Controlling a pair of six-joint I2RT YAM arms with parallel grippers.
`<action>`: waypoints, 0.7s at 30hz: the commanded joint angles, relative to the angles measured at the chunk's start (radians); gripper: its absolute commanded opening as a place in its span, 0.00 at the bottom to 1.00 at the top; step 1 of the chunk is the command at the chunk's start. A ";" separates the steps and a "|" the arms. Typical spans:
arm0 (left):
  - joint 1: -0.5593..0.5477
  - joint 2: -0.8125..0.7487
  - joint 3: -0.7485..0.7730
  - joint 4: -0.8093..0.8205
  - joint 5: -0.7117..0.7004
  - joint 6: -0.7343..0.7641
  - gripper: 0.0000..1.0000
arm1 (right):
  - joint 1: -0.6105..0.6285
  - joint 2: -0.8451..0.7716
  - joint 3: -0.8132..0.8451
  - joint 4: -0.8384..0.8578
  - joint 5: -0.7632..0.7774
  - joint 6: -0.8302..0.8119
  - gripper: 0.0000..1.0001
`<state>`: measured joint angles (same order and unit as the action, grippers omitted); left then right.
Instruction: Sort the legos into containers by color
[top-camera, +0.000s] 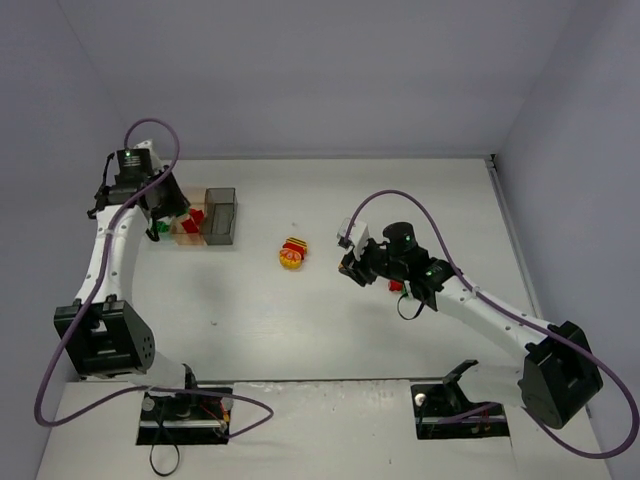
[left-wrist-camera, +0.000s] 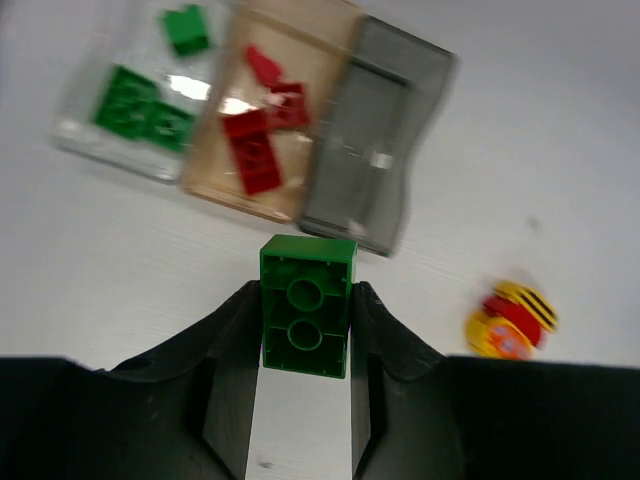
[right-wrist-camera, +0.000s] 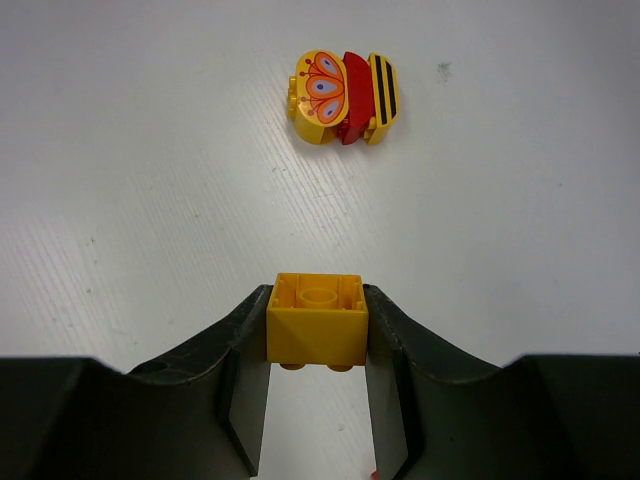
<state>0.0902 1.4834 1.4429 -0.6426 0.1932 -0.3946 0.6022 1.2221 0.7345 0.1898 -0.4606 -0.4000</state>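
My left gripper (left-wrist-camera: 305, 300) is shut on a green lego (left-wrist-camera: 307, 320) and holds it above the table just in front of the containers. The clear box (left-wrist-camera: 100, 150) holds green legos (left-wrist-camera: 140, 110). The tan-amber box (left-wrist-camera: 300, 50) holds red legos (left-wrist-camera: 255, 150). The smoky grey box (left-wrist-camera: 370, 150) looks empty. In the top view the left gripper (top-camera: 165, 215) hangs over the row's left end. My right gripper (right-wrist-camera: 318, 305) is shut on a yellow lego (right-wrist-camera: 318, 330), short of a yellow-and-red clump (right-wrist-camera: 345, 97). The clump lies mid-table (top-camera: 293, 254), left of the right gripper (top-camera: 350, 265).
A small red lego (top-camera: 396, 286) lies on the table under the right arm. White walls close the table at the back and both sides. The clump also shows at the right of the left wrist view (left-wrist-camera: 510, 320).
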 joint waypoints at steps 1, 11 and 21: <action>0.065 0.084 0.095 0.011 -0.302 0.094 0.00 | -0.001 -0.015 0.029 0.039 -0.030 0.007 0.08; 0.192 0.446 0.367 0.023 -0.265 0.131 0.13 | -0.001 -0.022 0.014 0.053 -0.059 0.023 0.08; 0.191 0.517 0.378 0.052 -0.204 0.129 0.32 | -0.001 -0.030 0.011 0.051 -0.055 0.027 0.08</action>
<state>0.2825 2.0621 1.7889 -0.6239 -0.0280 -0.2798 0.6022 1.2209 0.7345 0.1894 -0.4915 -0.3870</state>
